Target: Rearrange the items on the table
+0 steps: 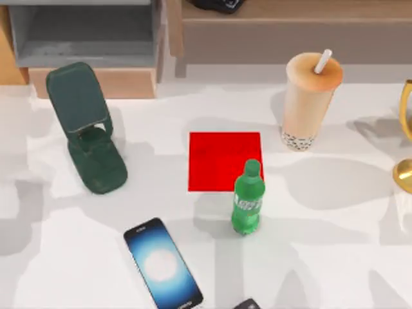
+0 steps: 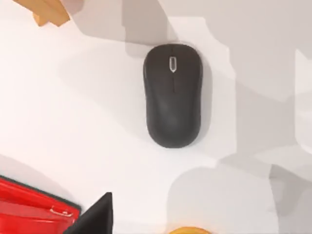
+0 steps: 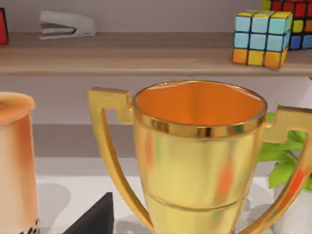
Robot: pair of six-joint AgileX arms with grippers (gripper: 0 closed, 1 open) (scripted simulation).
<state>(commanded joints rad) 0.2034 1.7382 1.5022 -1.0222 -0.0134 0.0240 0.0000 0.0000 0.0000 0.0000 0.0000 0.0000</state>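
White table (image 1: 335,244) under the top camera. Near its middle, a flat red mat (image 1: 219,158); upright just in front of the mat's near right corner, a green bottle (image 1: 247,199). Toward the front and left of the bottle, flat on the table, the phone (image 1: 162,262), screen lit and facing up, lying at a slant. Back right, upright near the shelf, the cup (image 1: 308,103) with its white straw, well apart from the mat. At left, a dark green phone stand (image 1: 87,125). At the right edge, part of a gold trophy (image 1: 405,145). Under the left wrist camera, the mouse (image 2: 172,95), flat on bare table, touching nothing. Close before the right wrist camera, the trophy again, with the cup beside it and a stapler (image 3: 66,24) and cube (image 3: 261,36) on the shelf (image 3: 146,51) behind. Jaw state of either gripper: cannot tell.
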